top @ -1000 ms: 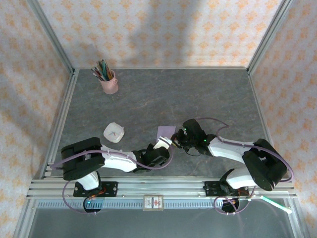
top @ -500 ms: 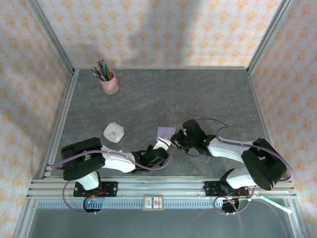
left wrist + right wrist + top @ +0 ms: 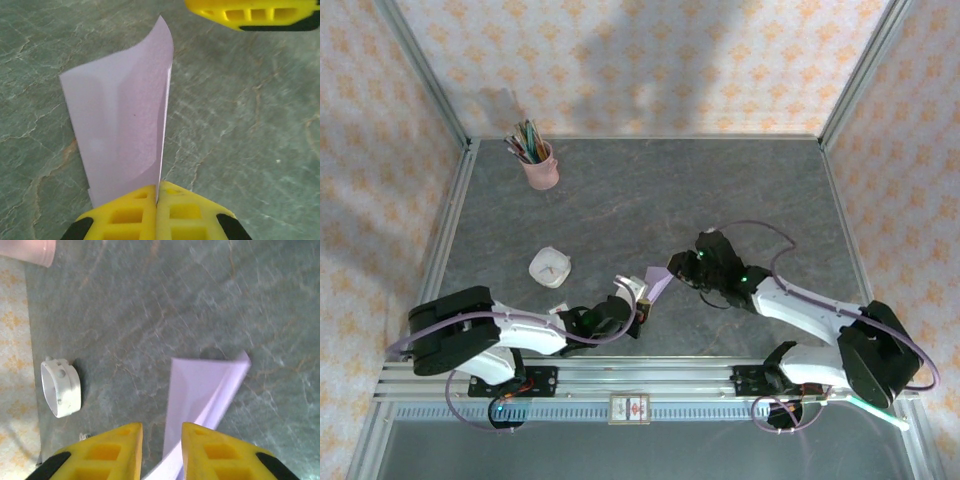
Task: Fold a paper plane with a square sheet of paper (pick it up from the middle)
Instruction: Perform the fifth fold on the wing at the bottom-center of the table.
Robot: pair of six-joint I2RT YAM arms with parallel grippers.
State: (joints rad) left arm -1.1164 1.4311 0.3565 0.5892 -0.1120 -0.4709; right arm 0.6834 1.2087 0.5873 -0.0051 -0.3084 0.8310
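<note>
We see the left gripper [image 3: 157,192] clamped shut on one end of the folded lavender paper [image 3: 125,135], near the bench's [image 3: 720,190] front middle; the right gripper [image 3: 161,432] has its jaws parted, the paper's other end free just beyond them.

I am working in a robotics lab test cell. Silver aluminium frame posts [image 3: 425,75] are boxing in a grey stone-patterned table [image 3: 720,190], and cream panels printed with orange flowers [image 3: 650,60] are standing in for walls. A slotted aluminium rail [image 3: 650,375] is running along the table's near edge, carrying two white-and-black robot arms [image 3: 525,335]. A pink cup of coloured pens [image 3: 540,167] is sitting near the far left corner.
</note>
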